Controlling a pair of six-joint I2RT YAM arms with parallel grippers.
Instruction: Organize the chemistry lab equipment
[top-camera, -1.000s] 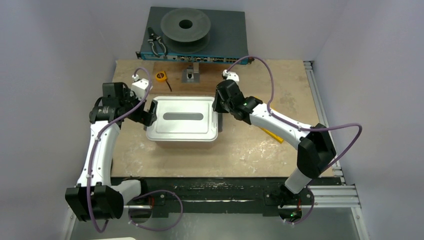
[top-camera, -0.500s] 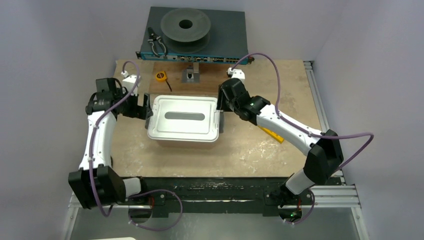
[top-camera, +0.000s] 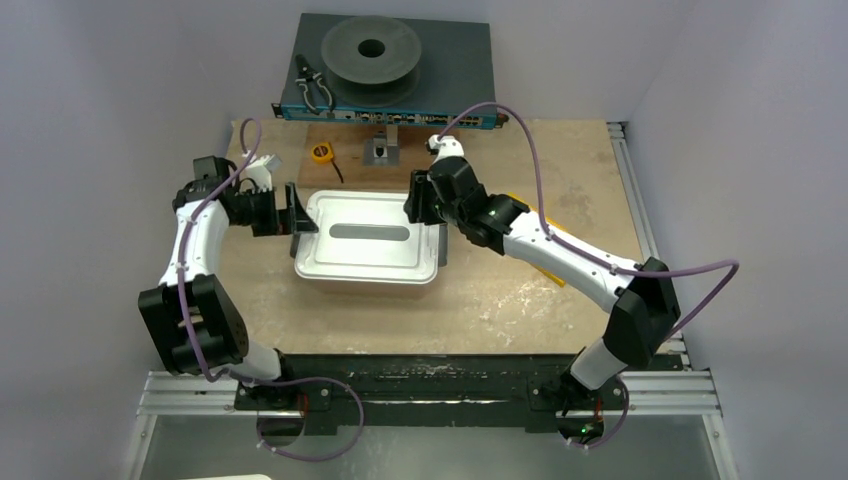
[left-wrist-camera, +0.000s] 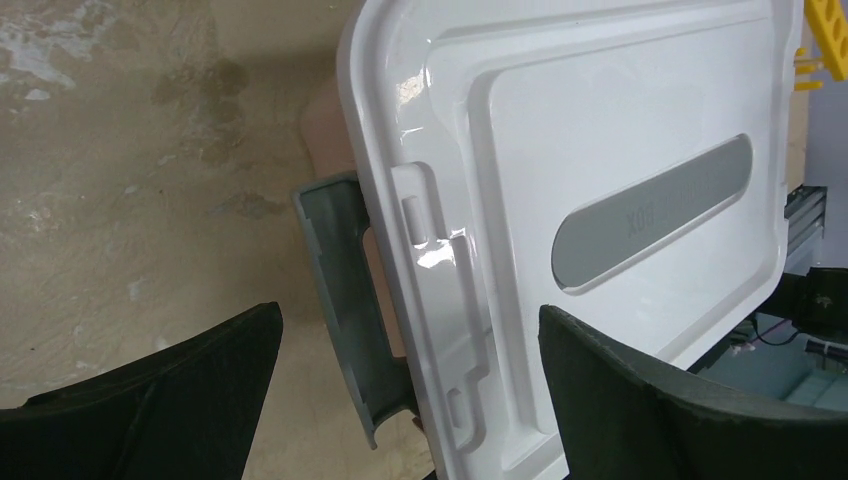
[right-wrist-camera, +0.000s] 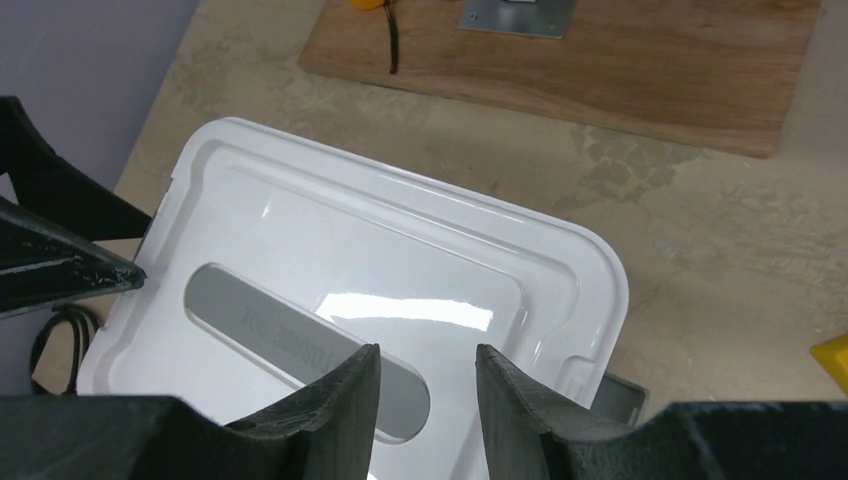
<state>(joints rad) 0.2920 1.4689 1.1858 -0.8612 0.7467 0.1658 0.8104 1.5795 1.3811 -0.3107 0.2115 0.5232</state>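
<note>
Step in hand, as judged: the end latches of the white lidded box (top-camera: 365, 258), set mid-table. The lid is seen lying flat on it. At the left end the grey latch (left-wrist-camera: 345, 300) is swung out from the lid edge. The left gripper (top-camera: 298, 212) is held just beside it, jaws spread wide, nothing gripped. The right gripper (right-wrist-camera: 425, 390) is hung over the far right corner of the lid, fingers a narrow gap apart, nothing between them.

Of the lab kit only the yellow holed rack (left-wrist-camera: 830, 40) is seen, on the table just right of the box, partly under the right arm. Bottle, tubes, sticks, dish and glass are not in view (possibly inside the box; it cannot be told).

Next move, as judged: the right-end latch being swung out likewise, the lid is to be taken at both ends and lifted level.

Surface and room:
- Nearest, a black rail (top-camera: 400, 385) by the arm bases.
- Then the table top (top-camera: 500, 300), mottled tan, scuffed pale.
- Beyond the box, a wooden board (right-wrist-camera: 680, 70) with a metal bracket (top-camera: 383, 150) and a yellow tape measure (top-camera: 320, 153).
- Farthest, a dark case (top-camera: 460, 70) bearing a grey spool (top-camera: 372, 50) and black pliers (top-camera: 315, 90).
- Pale lilac walls (top-camera: 120, 80) all round.
</note>
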